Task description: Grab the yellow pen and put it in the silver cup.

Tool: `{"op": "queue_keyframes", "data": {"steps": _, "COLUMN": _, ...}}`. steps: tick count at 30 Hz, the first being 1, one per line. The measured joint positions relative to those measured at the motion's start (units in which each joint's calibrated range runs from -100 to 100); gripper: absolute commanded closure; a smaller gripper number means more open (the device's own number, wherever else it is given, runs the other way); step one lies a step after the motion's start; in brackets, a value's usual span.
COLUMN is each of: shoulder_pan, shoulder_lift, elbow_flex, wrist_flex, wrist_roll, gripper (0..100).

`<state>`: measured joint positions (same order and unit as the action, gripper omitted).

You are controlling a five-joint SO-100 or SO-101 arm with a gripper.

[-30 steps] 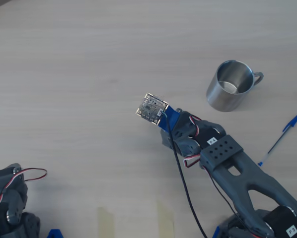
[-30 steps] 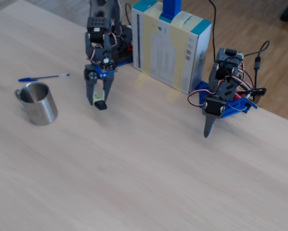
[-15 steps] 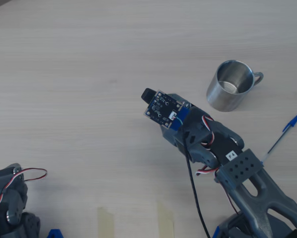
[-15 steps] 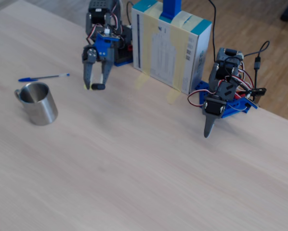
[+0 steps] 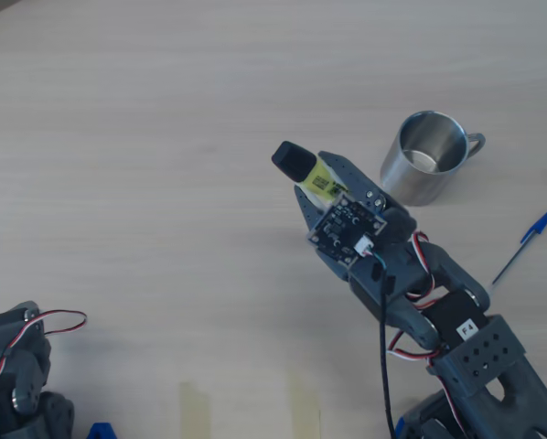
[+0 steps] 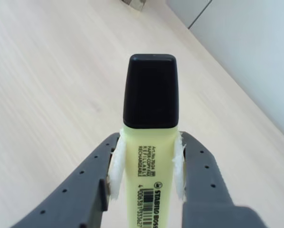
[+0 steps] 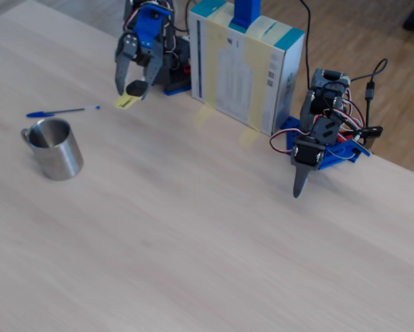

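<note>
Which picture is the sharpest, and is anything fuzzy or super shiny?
Wrist view: sharpest on the yellow pen, whose label is readable; the table behind goes soft. Overhead view: even light, slightly hazy, a bright patch inside the silver cup. Fixed view: softest; the gripper and pen are small and a little fuzzy, and the cup's side has a dull sheen.

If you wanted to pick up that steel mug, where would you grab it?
I'd take the silver cup by its rim wall, one claw finger inside the open mouth and one outside, coming straight down. It stands upright and looks empty, and the loop handle looks too small to pinch reliably.
</note>
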<state>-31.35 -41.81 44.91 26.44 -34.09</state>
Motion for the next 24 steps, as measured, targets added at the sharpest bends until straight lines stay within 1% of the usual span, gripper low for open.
{"op": "queue_keyframes", "data": {"steps": 6, "shoulder_pan": 0.0, "shoulder_lift": -4.4, "elbow_flex": 7.7, "wrist_flex": -10.3, "wrist_roll": -0.2, "gripper": 96}}
{"op": "queue_keyframes", "data": {"steps": 12, "shoulder_pan": 0.0, "shoulder_lift": -9.3, "elbow_flex": 15.1, "wrist_flex": -20.1, "wrist_roll": -2.6, "gripper": 98}}
{"op": "queue_keyframes", "data": {"steps": 18, "shoulder_pan": 0.1, "shoulder_lift": -12.7, "elbow_flex": 24.0, "wrist_flex": -31.9, "wrist_roll": -3.0, "gripper": 98}}
{"op": "queue_keyframes", "data": {"steps": 20, "shoulder_pan": 0.1, "shoulder_lift": -13.3, "elbow_flex": 26.7, "wrist_flex": -35.7, "wrist_roll": -4.4, "gripper": 98}}
{"op": "queue_keyframes", "data": {"steps": 24, "shoulder_pan": 0.2, "shoulder_lift": -13.6, "elbow_flex": 32.1, "wrist_flex": -41.9, "wrist_roll": -8.9, "gripper": 98}}
